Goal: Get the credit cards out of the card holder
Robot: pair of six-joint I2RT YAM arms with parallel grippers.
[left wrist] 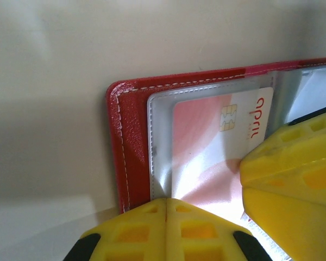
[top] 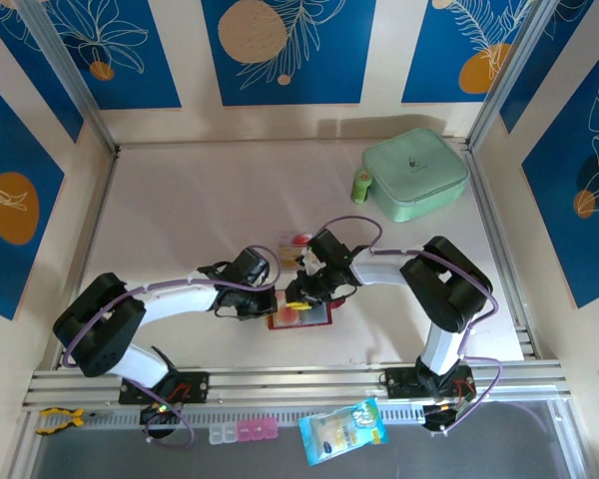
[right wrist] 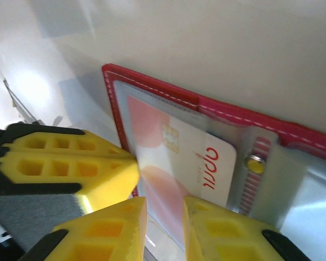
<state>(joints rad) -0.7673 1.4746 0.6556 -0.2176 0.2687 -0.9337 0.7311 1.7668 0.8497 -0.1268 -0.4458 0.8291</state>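
The red card holder (top: 324, 321) lies open on the table near the front middle. Its clear pocket holds a whitish credit card (left wrist: 206, 147) with pink circles, a chip and red lettering. My left gripper (left wrist: 165, 204) is shut, its tips pressed down on the pocket's edge beside the red border (left wrist: 125, 136). My right gripper (right wrist: 165, 217) is slightly open, and the card's (right wrist: 179, 157) near edge runs between its fingers. The two grippers (top: 275, 299) (top: 304, 292) meet over the holder. Another small card (top: 294, 240) lies on the table just behind them.
A mint-green square case (top: 416, 172) with a small green bottle (top: 360, 185) beside it stands at the back right. A metal snap stud (right wrist: 254, 164) sits on the holder's tab. A blue packet (top: 344, 429) and small pill boxes (top: 242, 431) lie below the front rail.
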